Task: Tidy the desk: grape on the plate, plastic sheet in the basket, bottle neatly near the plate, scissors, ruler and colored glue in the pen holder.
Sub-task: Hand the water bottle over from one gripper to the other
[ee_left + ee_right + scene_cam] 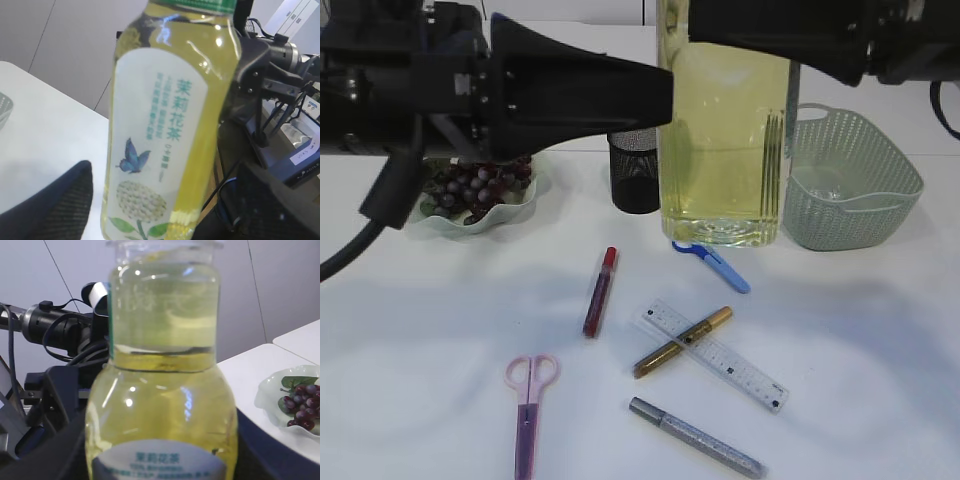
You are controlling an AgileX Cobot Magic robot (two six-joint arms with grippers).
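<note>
Bottle [724, 150] upright on the surface, right tool [162, 460] closed round it; left tool is open. Release off-square — it topples onto the pen holder [636, 170].

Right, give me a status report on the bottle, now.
Left gripper open, beside bottle. Right gripper shut on bottle, bottle upright. Pen holder stands between bottle and plate.

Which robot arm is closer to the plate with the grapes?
Left. Its end effector arm passes right above the plate of grapes; the right arm stays over by the bottle and basket.
</note>
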